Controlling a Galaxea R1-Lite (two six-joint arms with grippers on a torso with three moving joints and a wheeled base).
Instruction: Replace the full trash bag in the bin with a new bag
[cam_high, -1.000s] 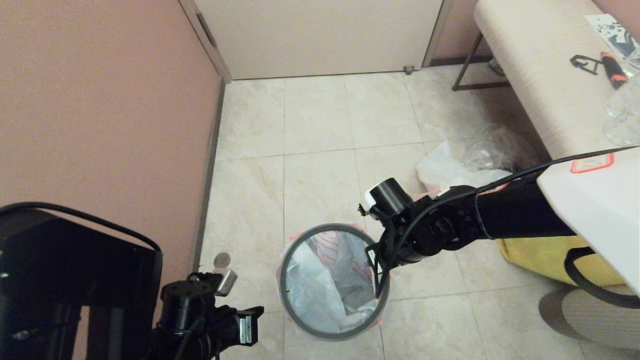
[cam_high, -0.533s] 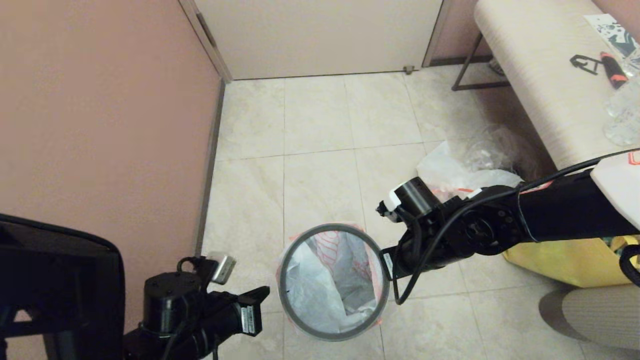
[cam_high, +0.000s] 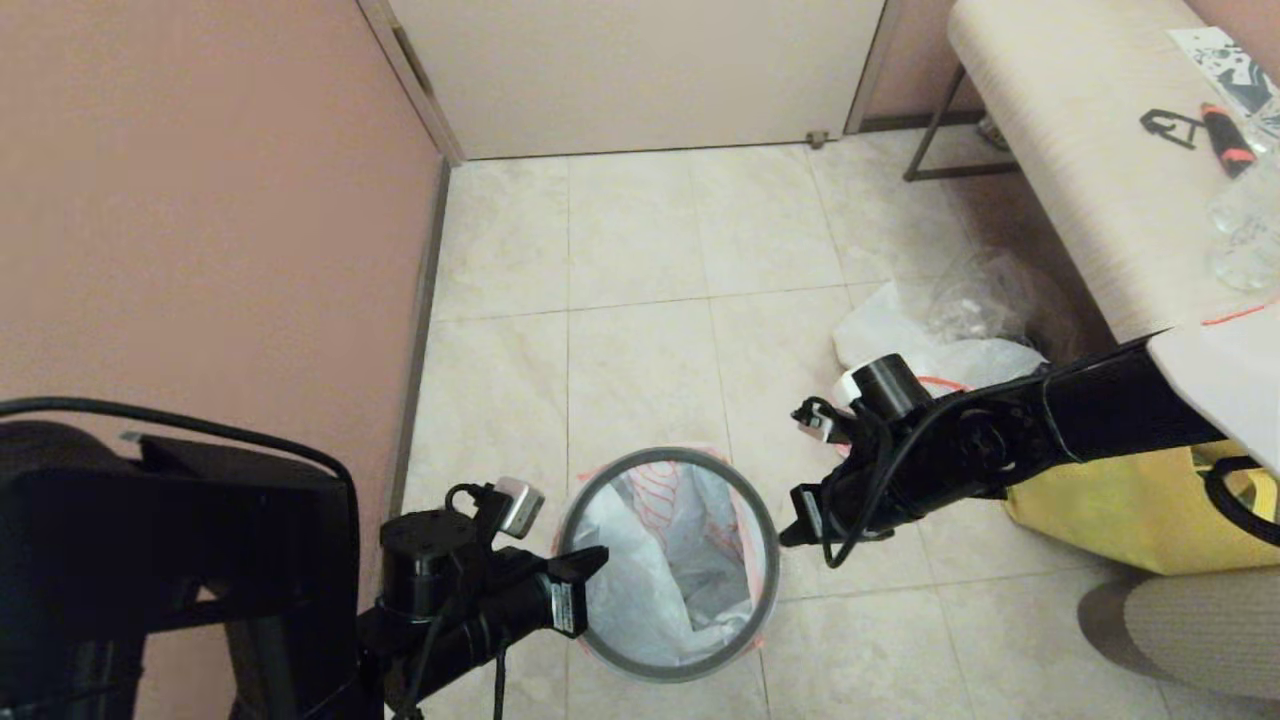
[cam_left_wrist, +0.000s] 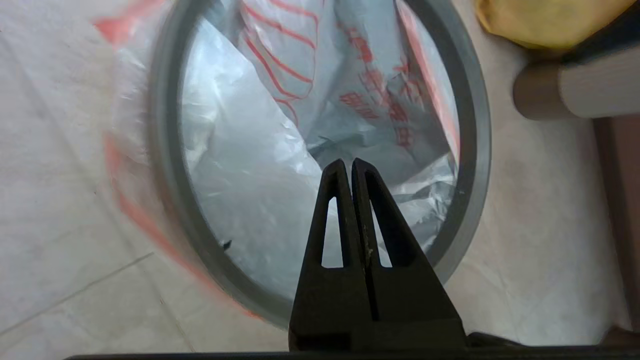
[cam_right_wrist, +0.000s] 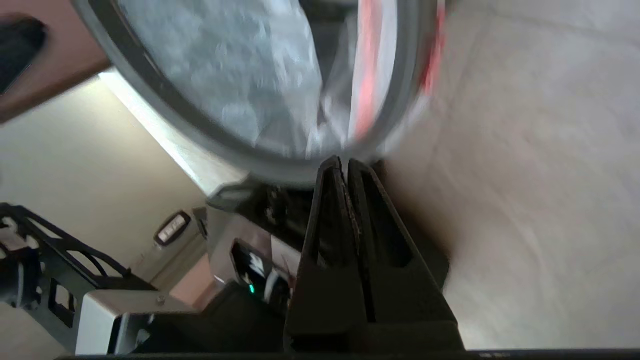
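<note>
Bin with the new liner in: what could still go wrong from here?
1. The left gripper, shut, hangs over the bin mouth at its rim; dipping lower could snag the new bag and pull its edge from under the grey ring.
2. The right gripper, shut, sits just outside the rim's right side; a sideways swing could knock the light bin over.
3. The full trash bag lies on the floor under the right arm and could catch its dangling cable.

Tiled floor — bin, bottle-stuffed bag, yellow tote.

The left end effector reaches in from the near left and the right end effector from the right, both with fingers pressed together, pointing toward each other.
</note>
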